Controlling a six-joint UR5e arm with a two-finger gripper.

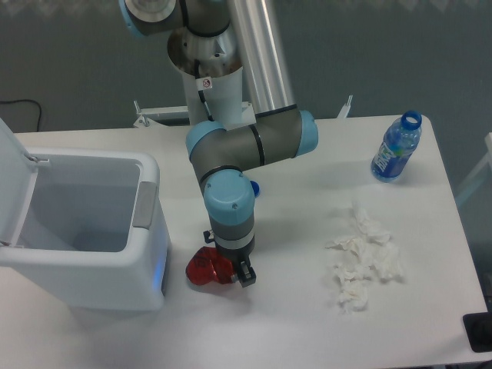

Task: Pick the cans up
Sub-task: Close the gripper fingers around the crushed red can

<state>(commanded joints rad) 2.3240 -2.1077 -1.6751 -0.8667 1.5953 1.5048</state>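
The gripper (233, 270) is down on the table (292, 323), right at the crushed red can (204, 269), which sits just beside the open white bin (146, 231). Looks like the grasping step. Can't really tell if the jaws are pinching it or not, the wrist hides them. Next move needs a firm squeeze, then a straight lift.

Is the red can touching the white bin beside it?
Apart. The fixed camera shows a strip of bare table between the crushed red can and the white bin, while the gripper sits at the can's right side.
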